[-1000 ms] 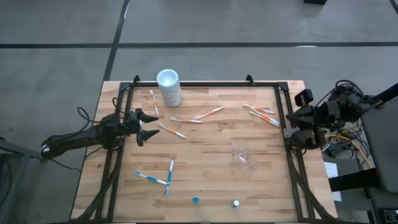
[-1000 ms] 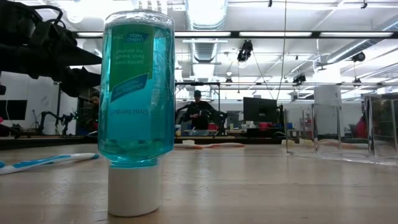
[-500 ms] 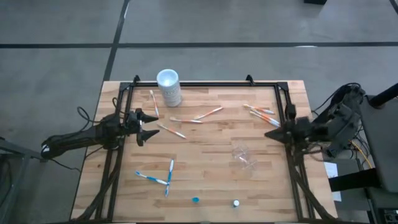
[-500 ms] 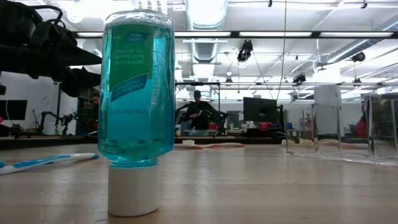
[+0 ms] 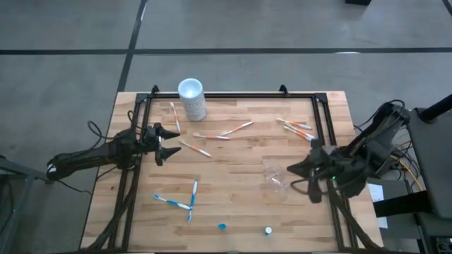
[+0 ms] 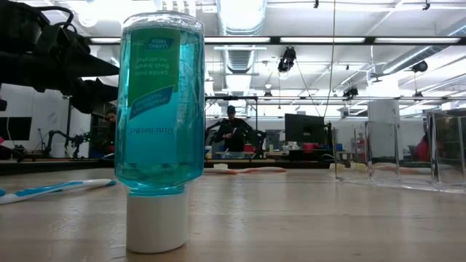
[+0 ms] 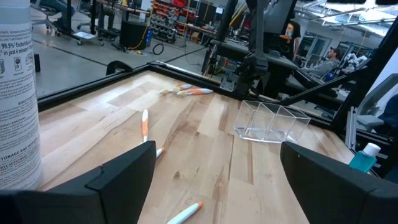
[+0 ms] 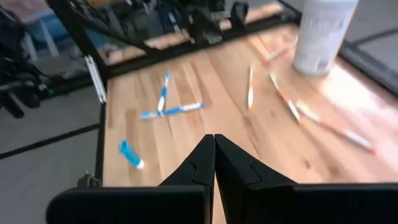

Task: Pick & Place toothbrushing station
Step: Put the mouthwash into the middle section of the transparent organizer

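1. A wooden bench is framed by a black rail. Open board lies across its middle, between the scattered items.
2. The clear plastic cup lies on the bench's right part, just beside the right pincer, whose fingers are pressed together, holding nothing.
3. The left pincer hovers at the left rail with its fingers spread wide, empty.
4. Orange-and-white toothbrushes lie along the far half; blue-and-white toothbrushes lie at the near left. Two small teal bottles sit near the front edge.
5. A white bottle stands at the far rail. Around the bench is grey floor.
6. Since a second ago, the right arm has swung from outside the right rail in over the bench toward the cup; the left arm has not moved.
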Robot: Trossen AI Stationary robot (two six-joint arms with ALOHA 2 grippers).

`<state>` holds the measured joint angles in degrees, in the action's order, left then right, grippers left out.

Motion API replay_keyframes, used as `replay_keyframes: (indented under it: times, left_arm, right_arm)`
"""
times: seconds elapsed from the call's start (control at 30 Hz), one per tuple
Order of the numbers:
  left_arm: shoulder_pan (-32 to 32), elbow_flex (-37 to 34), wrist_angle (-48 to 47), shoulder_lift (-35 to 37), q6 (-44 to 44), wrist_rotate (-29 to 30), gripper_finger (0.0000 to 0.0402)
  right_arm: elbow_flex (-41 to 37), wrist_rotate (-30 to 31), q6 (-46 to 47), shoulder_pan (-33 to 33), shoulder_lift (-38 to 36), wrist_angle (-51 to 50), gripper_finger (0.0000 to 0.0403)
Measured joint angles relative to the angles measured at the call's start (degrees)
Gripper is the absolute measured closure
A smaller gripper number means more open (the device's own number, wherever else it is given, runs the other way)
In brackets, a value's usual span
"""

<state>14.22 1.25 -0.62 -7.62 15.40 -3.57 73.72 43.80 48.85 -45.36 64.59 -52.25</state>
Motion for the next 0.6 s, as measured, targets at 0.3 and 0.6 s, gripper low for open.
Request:
replay_keyframes:
  times: [0.3, 0.6]
  left_arm:
    - [0.02, -0.01, 0.00, -0.02, -0.02, 0.00, 0.0051]
    - [-0.01, -0.01, 0.00, 0.00, -0.02, 0.00, 0.0051]
  right_arm:
    - [-3.84, -5.49, 8.87, -0.15, 7.33, 3.72, 0.0394]
    - [-3.98, -9.69, 23.96, -0.15, 14.43, 4.09, 0.0394]
